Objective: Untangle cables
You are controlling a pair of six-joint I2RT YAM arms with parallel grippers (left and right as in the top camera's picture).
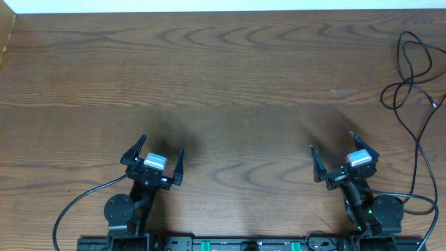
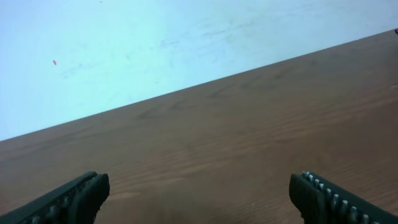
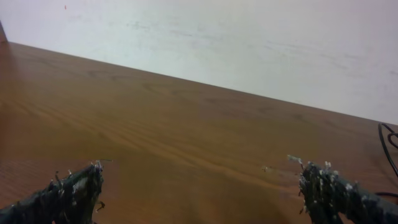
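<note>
A thin black cable lies in loose crossing loops at the table's far right edge. One strand runs down toward the right arm's base, and a small plug end lies near the edge. A bit of the cable shows at the right edge of the right wrist view. No whitish cable is in view. My left gripper is open and empty at the near left, with only bare table between its fingers. My right gripper is open and empty at the near right, well short and left of the cable loops.
The brown wooden table ends at a pale strip along the far side. A thicker black lead curves from the left arm's base. Both arm bases sit at the near edge.
</note>
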